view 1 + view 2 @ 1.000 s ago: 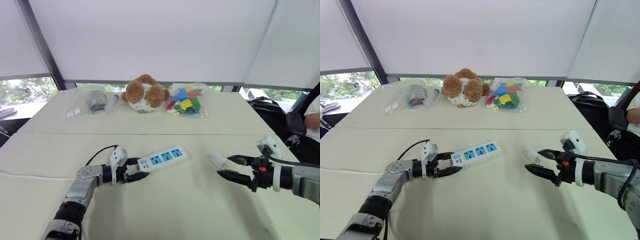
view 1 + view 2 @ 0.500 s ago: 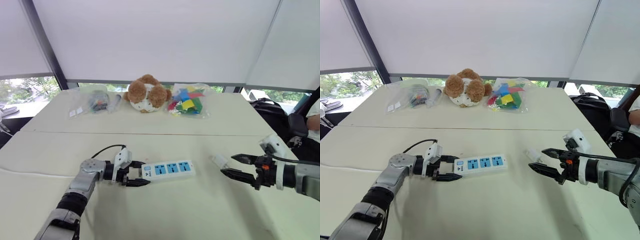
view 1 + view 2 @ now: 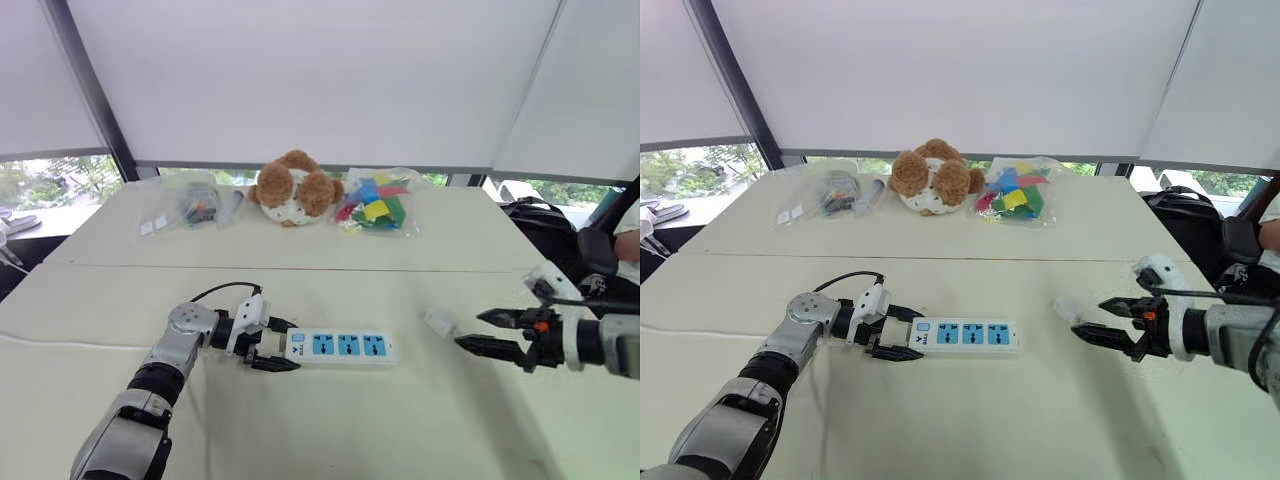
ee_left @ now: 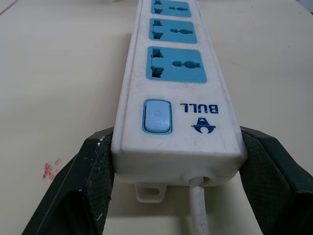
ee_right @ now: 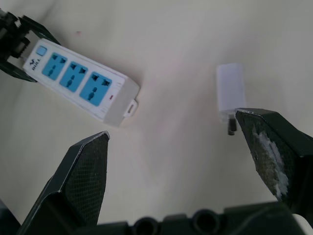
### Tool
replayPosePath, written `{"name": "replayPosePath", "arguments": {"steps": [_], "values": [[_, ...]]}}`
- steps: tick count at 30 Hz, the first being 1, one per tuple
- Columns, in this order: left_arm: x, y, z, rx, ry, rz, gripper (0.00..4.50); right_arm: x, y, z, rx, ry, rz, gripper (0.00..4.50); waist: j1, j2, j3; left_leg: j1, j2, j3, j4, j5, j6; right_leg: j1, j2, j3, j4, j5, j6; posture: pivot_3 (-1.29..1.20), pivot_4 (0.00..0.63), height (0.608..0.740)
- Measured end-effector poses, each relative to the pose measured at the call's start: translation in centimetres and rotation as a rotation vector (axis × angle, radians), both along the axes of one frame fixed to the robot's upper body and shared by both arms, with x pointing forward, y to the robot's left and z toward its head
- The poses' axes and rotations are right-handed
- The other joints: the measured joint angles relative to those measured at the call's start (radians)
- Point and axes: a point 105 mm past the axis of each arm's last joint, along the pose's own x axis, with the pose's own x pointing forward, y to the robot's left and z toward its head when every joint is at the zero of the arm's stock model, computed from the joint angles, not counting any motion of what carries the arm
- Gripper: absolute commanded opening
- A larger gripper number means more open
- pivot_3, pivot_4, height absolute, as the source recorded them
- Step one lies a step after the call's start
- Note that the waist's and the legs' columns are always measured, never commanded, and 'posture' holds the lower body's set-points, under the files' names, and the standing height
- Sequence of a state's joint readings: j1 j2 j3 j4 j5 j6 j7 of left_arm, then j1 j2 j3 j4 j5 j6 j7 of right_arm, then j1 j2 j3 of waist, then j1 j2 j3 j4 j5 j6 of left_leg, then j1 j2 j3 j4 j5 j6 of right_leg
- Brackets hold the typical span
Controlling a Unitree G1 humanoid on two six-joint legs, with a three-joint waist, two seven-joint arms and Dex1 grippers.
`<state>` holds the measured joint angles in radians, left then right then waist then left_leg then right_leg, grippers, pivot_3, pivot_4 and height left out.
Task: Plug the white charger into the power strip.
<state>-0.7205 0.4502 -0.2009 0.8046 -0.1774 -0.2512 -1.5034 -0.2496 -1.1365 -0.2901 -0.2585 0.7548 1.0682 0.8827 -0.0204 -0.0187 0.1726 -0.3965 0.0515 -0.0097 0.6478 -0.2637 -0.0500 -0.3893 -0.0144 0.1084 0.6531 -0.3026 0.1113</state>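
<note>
On the cream worktop (image 3: 330, 430), right of centre, the small white cube-shaped plastic charger (image 3: 440, 322) lies free, just left of the right gripper (image 3: 487, 331), whose black fingers stand wide apart and hold nothing. Well to its left lies the long flat white plastic power strip (image 3: 340, 347) with three blue sockets. The left gripper (image 3: 271, 345) has its fingers clamped on the strip's switch end.

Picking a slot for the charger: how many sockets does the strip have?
3, in a row along the power strip: one beside the switch, one in the middle, one at the far end.
</note>
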Motion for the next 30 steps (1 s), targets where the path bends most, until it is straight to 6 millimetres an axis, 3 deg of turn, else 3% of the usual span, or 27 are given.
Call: {"name": "replayPosePath", "arguments": {"steps": [10, 20, 28, 30], "values": [[-0.2, -0.4, -0.2, -0.008, 0.060, -0.007, 3.01, 4.4, -1.2, 1.5, -0.150, 0.034, 0.095, 4.50, 0.006, 0.005, -0.003, -0.002, 0.000, 0.001, 0.000, -0.003, 0.004, -0.002, 0.000, -0.001, 0.000, 0.000, 0.001, 0.00, 0.150, 0.739], [-0.2, -0.6, -0.2, 0.000, 0.047, -0.015, 3.01, 8.4, -0.9, 1.7, -0.324, 0.336, 0.149, 4.50, 0.009, 0.013, -0.006, -0.004, 0.000, 0.002, 0.001, -0.003, 0.004, -0.004, -0.001, -0.001, 0.000, 0.000, 0.001, 0.00, 0.150, 0.739], [-0.4, -1.8, -0.5, -0.019, 0.028, -0.029, 3.01, 9.0, -1.5, -2.1, -0.512, 0.568, 0.143, 4.50, 0.031, 0.018, -0.007, -0.008, -0.002, 0.002, 0.004, -0.002, 0.004, -0.007, -0.002, -0.001, 0.001, 0.000, 0.001, 0.00, 0.150, 0.739], [-0.5, -1.8, -0.5, -0.022, 0.025, -0.027, 3.01, 9.2, -1.2, -2.1, -0.529, 0.580, 0.141, 4.50, 0.032, 0.020, -0.007, -0.009, -0.002, 0.002, 0.004, -0.002, 0.004, -0.008, -0.002, -0.001, 0.001, 0.000, 0.001, 0.00, 0.150, 0.739]]}}
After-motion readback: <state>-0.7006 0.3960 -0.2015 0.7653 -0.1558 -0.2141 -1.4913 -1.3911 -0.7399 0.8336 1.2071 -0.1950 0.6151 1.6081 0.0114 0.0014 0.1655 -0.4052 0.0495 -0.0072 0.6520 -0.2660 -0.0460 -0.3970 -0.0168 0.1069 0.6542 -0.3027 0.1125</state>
